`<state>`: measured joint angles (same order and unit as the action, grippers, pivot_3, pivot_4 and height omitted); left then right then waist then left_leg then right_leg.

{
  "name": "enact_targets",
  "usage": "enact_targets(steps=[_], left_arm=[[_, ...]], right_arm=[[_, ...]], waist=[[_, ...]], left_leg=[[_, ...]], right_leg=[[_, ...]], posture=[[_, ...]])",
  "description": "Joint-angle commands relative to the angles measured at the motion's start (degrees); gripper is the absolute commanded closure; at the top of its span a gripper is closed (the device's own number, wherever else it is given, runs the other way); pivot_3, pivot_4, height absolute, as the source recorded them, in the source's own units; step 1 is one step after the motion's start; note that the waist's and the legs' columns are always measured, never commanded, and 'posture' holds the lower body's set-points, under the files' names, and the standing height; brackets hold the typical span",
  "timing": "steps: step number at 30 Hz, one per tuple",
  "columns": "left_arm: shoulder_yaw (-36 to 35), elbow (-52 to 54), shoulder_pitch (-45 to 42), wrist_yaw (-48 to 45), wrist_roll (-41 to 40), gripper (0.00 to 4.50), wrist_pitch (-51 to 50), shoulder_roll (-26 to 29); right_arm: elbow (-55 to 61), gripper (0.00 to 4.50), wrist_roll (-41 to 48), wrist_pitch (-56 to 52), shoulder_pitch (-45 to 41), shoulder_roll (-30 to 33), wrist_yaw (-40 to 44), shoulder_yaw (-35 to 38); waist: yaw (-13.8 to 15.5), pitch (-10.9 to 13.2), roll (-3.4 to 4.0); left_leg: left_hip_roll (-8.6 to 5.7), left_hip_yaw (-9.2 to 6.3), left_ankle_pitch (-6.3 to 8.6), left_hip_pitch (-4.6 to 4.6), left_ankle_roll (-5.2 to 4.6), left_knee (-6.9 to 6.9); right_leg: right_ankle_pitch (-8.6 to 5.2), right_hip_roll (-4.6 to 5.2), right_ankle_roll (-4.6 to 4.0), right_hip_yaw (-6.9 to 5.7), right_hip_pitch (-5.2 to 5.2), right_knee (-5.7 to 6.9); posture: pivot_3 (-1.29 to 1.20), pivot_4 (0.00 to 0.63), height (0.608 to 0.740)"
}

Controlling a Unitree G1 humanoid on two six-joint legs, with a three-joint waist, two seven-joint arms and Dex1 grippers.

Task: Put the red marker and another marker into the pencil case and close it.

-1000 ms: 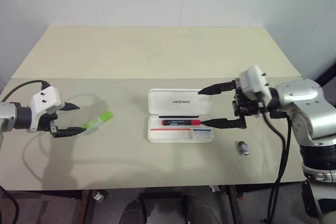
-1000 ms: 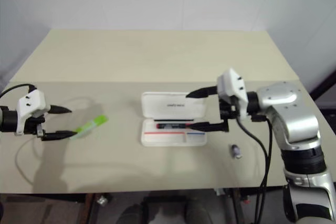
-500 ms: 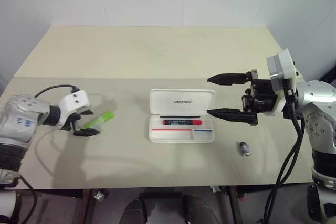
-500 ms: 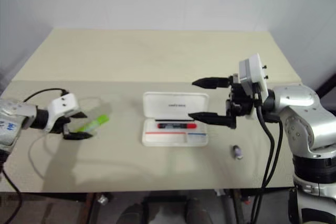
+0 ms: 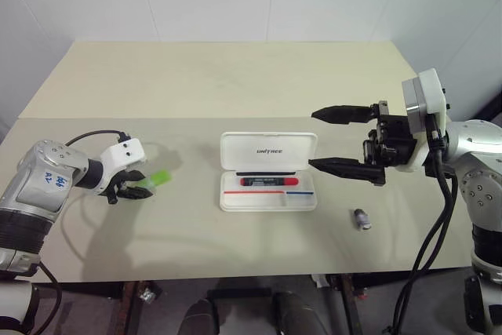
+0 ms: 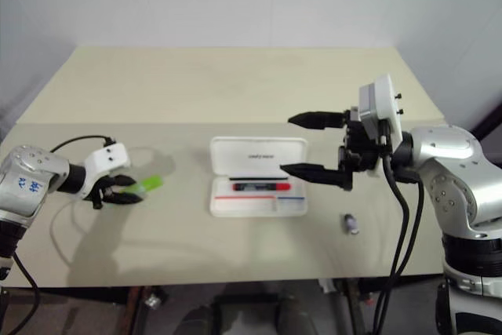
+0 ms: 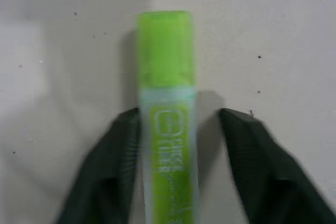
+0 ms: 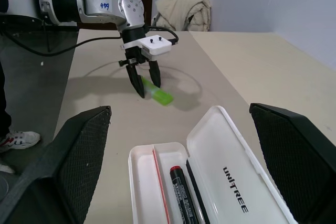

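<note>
The white pencil case (image 5: 239, 154) lies open at mid-table, lid flat toward the far side. The red marker (image 5: 269, 182) rests in its tray. The lime-green marker (image 5: 158, 179) lies on the table to the left. My left gripper (image 5: 129, 188) points down over its near end, jaws open and straddling it. In the left wrist view one finger (image 7: 107, 171) touches the marker (image 7: 165, 77); the other finger (image 7: 257, 161) stands a small gap off. My right gripper (image 5: 313, 140) hangs wide open and empty, just right of the case.
A small grey cylindrical stub (image 5: 361, 218) lies on the table right of the case, below my right gripper. The left arm's cable (image 5: 86, 140) loops above the table at the left. The table's front edge runs close below the case.
My left gripper has moved right and tipped down onto the green marker, and its jaws have narrowed around it. My right gripper stays wide open beside the case, its wrist slightly turned.
</note>
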<state>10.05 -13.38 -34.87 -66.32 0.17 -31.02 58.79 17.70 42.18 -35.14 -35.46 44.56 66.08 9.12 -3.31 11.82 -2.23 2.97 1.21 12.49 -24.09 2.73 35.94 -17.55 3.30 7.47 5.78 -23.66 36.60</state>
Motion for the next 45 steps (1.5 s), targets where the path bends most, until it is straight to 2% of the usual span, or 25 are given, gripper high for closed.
enact_targets(steps=[1,7,16,20,25,34,40,45], left_arm=[[-0.2,0.0,0.1,1.5,2.0,3.43,-0.4,0.9],[-1.1,0.8,-0.4,2.0,0.9,3.44,0.5,0.0],[-1.2,14.8,-1.0,-6.1,-5.6,3.44,-6.0,1.5],[-0.7,20.9,-3.5,-7.6,-8.6,3.44,-10.9,0.2],[1.4,21.4,-9.2,-6.3,-9.6,3.44,-12.1,-5.1],[7.0,16.2,-16.7,-5.9,-9.6,3.44,-9.6,-16.4],[9.5,14.5,-18.9,-5.9,-9.7,3.44,-10.1,-21.4],[11.5,14.3,-18.4,-5.8,-9.5,3.44,-11.0,-23.4]], right_arm=[[1.2,0.00,1.3,0.3,-0.8,1.0,-0.4,1.3],[0.5,0.00,0.5,0.7,-1.0,1.1,0.1,0.5],[-1.7,0.00,0.0,-0.2,-1.7,1.9,1.4,-1.4],[-2.3,0.00,-0.6,0.0,-0.9,1.9,1.7,-1.9],[-2.5,0.00,-1.4,0.4,0.7,2.5,1.9,-2.0],[-1.7,0.00,-2.8,1.3,5.3,4.6,1.6,0.0],[0.2,0.00,-1.9,0.7,7.4,4.9,-0.1,1.4],[1.5,0.00,-1.2,0.4,9.0,5.2,-1.6,2.4]], waist=[[0.0,0.0,0.00],[0.1,0.0,0.00],[0.2,0.0,-0.01],[0.2,0.0,-0.02],[0.3,0.0,-0.03],[0.4,0.0,-0.03],[0.4,0.0,-0.03],[0.4,0.0,-0.03]], left_leg=[[0.00,0.01,-0.01,0.00,-0.01,0.02],[0.00,0.03,-0.01,-0.01,-0.01,0.06],[-0.02,0.04,0.02,-0.13,0.01,0.00],[-0.01,0.01,0.03,-0.13,0.00,-0.05],[-0.03,0.00,0.03,-0.14,0.00,0.08],[-0.06,-0.04,0.03,-0.14,0.00,0.10],[-0.07,-0.08,0.03,-0.13,0.00,0.12],[-0.09,-0.09,0.03,-0.13,0.00,0.14]], right_leg=[[-0.02,0.00,-0.08,0.02,0.01,-0.01],[0.01,0.01,-0.10,0.05,0.04,-0.06],[0.15,0.03,0.18,0.04,0.02,-0.19],[0.12,0.00,0.23,0.01,-0.01,-0.18],[0.15,-0.01,0.30,0.02,0.03,-0.16],[0.18,-0.02,0.38,0.05,0.07,-0.18],[0.17,-0.03,0.42,0.05,0.09,-0.15],[0.19,-0.03,0.44,0.08,0.10,-0.15]], posture=[[0.00,0.150,0.740],[0.00,0.150,0.740],[0.00,0.150,0.740],[0.00,0.150,0.740],[0.00,0.150,0.740],[0.00,0.150,0.740],[0.00,0.150,0.740],[0.00,0.150,0.740]])
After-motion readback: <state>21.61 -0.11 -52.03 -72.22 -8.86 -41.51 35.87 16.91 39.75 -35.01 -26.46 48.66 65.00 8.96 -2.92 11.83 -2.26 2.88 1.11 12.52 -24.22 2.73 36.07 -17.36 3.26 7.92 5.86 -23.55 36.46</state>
